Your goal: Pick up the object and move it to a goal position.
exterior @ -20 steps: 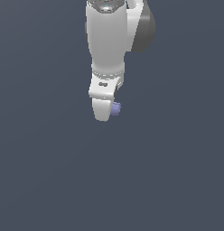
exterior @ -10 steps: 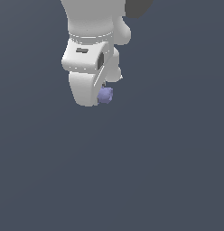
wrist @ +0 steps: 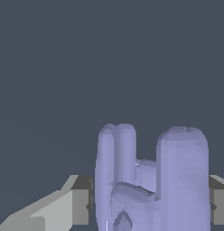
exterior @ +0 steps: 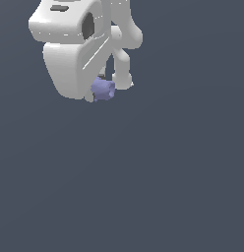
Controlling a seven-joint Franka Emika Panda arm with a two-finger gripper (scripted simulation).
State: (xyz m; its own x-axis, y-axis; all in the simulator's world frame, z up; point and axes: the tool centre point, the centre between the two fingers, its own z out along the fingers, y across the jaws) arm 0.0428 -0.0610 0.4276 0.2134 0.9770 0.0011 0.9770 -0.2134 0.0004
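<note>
Between the fingers of the big white robot gripper [exterior: 108,84], the small lumpy purple-blue block [exterior: 102,89] is held tight; it looks light, hard and best squeezed across its middle.

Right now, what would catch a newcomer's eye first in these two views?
The big white hand fills the upper part of the exterior view's left, with a small lavender object pinched at its tip. In the wrist view that object looms large between the fingers, showing two upright lobes joined by a lower bridge. Everything else is plain dark grey-blue, with no goal marker visible.
</note>
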